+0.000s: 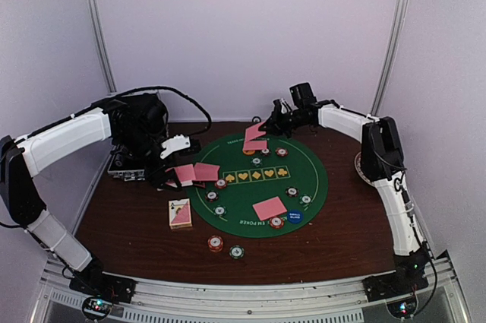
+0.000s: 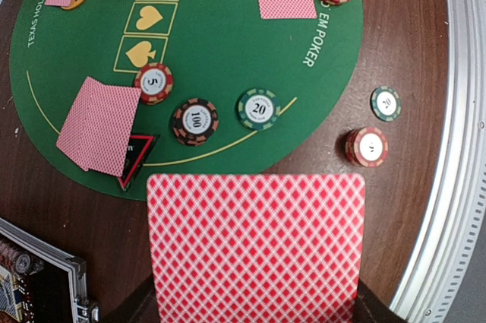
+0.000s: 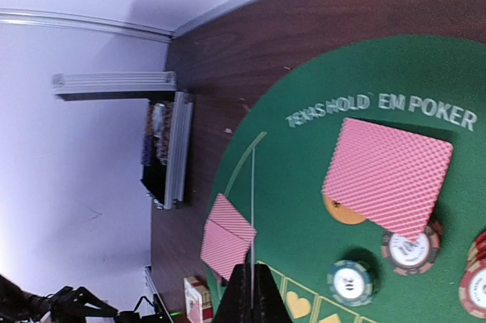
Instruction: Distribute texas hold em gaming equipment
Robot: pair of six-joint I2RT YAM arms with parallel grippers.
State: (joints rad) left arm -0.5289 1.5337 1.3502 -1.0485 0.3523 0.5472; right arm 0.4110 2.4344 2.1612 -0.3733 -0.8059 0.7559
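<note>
We find the left pincer (image 2: 254,309) over the table (image 1: 326,251) beside the green mat (image 1: 307,175), clamped on a pink-backed deck of cards, while the right pincer (image 3: 250,294), outstretched at the mat's far rim, pinches a card (image 1: 255,131).

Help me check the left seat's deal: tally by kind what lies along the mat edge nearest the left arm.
Cards: 2
Chips: 3
Triangle marker: 1
Total: 6

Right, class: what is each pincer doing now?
Left pincer: gripping a pink-backed deck of cards.
Right pincer: shut on a card, edge-on to its camera.
</note>
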